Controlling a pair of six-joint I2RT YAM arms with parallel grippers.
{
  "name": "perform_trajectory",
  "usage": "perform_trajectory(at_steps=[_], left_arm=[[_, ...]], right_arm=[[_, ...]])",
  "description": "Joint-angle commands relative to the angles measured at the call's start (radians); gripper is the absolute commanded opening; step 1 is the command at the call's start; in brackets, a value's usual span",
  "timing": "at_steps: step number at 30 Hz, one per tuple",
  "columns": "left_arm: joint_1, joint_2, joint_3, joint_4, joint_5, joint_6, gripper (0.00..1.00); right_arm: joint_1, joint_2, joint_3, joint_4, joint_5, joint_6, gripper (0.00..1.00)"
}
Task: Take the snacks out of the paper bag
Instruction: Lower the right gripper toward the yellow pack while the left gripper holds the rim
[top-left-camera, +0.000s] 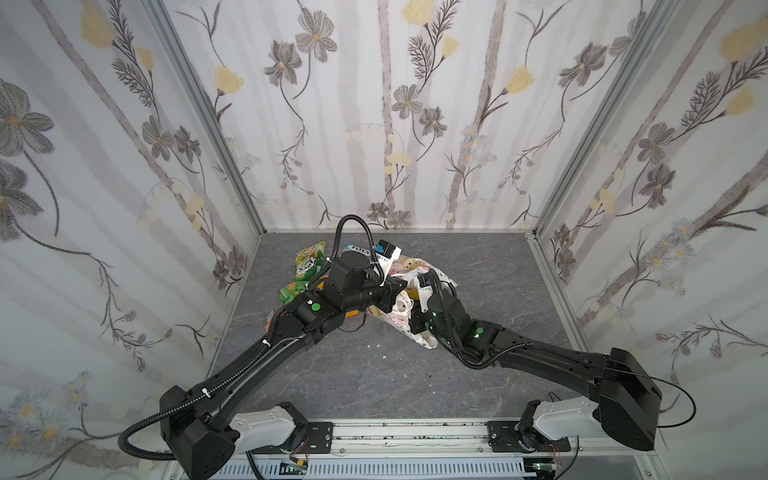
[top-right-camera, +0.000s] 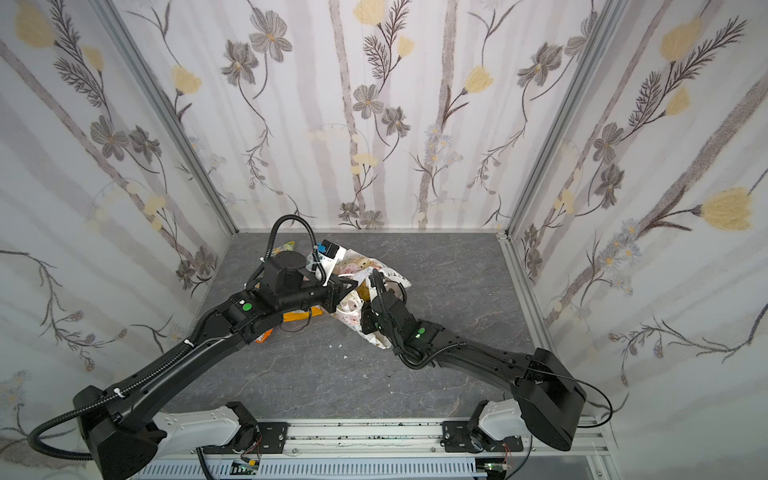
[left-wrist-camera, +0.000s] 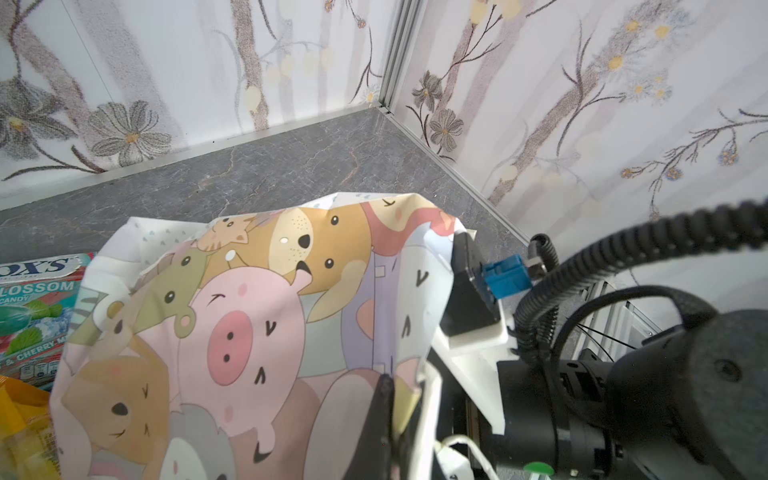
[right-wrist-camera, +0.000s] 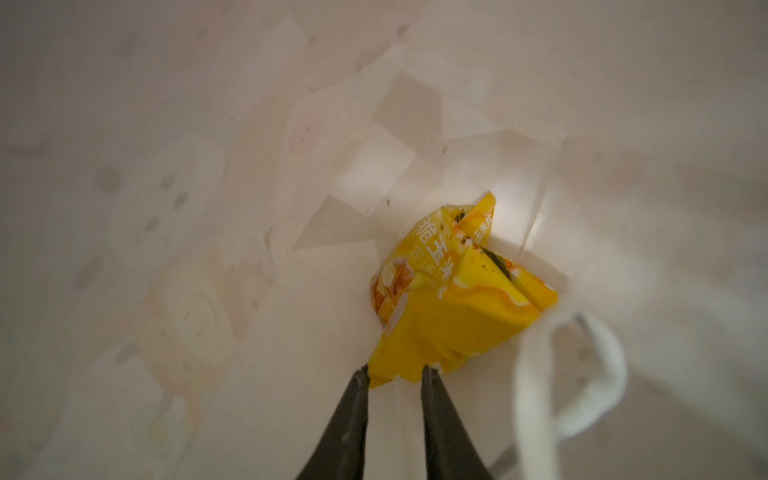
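Yellow pouch (right-wrist-camera: 453, 299) lies deep inside the paper bag (left-wrist-camera: 249, 332), directly ahead of the right gripper (right-wrist-camera: 395, 374), its long axis running away from the tips. The jaws stand narrowly apart, flanking the near corner; a firm pinch cannot be confirmed. Left gripper (left-wrist-camera: 388, 399) is clamped on the bag's rim. Only the right wrist view sees inside; the left wrist view shows the teal packet (left-wrist-camera: 37, 299) outside, beside the bag.

White paper bag (left-wrist-camera: 232, 332) printed with pastel pink pig, tan dog, orange cat, bright yellow crinkly packet (right-wrist-camera: 449, 307) with white lettering, teal FOX'S packet (left-wrist-camera: 37, 307), dark grey marbled tabletop (top-left-camera: 374, 374), white walls (top-left-camera: 353, 124) with grey-and-yellow flowers
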Motion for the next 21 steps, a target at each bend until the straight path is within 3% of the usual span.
perform_trajectory(at_steps=[1,5,8,13,21], left_arm=[[0.002,0.005,0.018,0.046,0.056,-0.03,0.0],[0.003,-0.004,0.006,0.059,0.075,-0.037,0.0],[0.004,-0.013,-0.002,0.065,0.104,-0.036,0.0],[0.004,-0.03,-0.026,0.065,0.107,-0.063,0.0],[0.001,-0.002,-0.009,0.141,0.176,-0.249,0.0]], right_arm=[[0.018,0.008,-0.003,-0.029,0.003,-0.085,0.26],[0.017,0.04,0.016,-0.049,-0.064,-0.088,0.26],[-0.026,0.032,0.024,-0.014,-0.136,-0.008,0.26],[-0.081,-0.002,0.038,0.03,-0.143,0.16,0.29],[-0.152,-0.008,0.097,-0.108,-0.155,0.411,0.4]])
